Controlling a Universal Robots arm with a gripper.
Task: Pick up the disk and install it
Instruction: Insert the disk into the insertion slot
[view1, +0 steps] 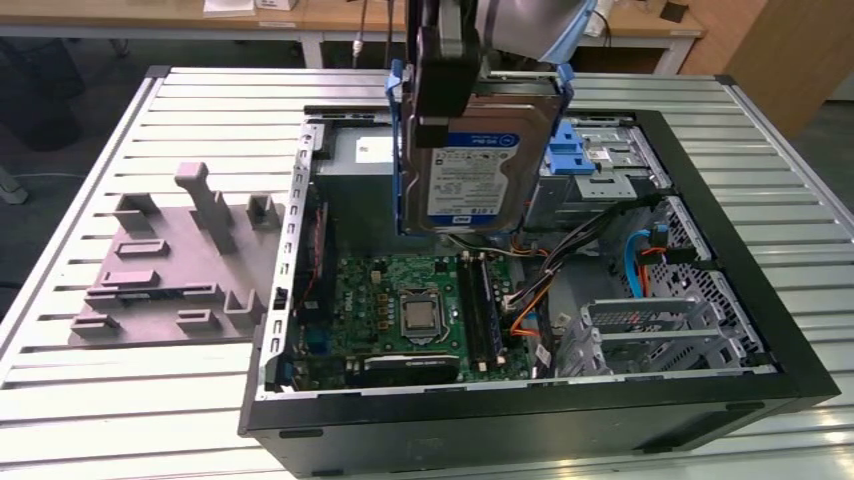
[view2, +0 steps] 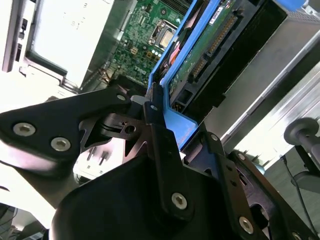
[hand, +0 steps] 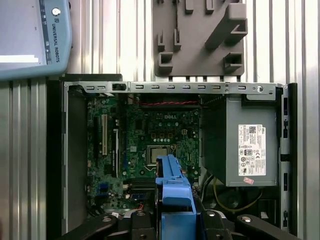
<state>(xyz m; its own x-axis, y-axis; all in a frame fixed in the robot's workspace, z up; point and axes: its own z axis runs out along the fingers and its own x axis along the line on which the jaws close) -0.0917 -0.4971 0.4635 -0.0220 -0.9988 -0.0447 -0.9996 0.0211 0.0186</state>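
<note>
Exterior view | disk (view1: 483, 165) hangs upright above the computer case (view1: 534, 415) | gripper (view1: 447, 128) pinches the disk's upper edge | handling, judged: stiff, dense, shock-sensitive; hold the framed edges, not the circuit-board face

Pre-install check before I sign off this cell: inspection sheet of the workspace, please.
Surface: slatted metal table.
Job's things: disk held upright above the open computer case.
Clutter: grey fixture block on the table, at the exterior view's left of the case.
Tool: shut on the disk's upper end.
Cables: orange, blue and black cables inside the case.
Surroundings: wooden desks behind the table.
</note>
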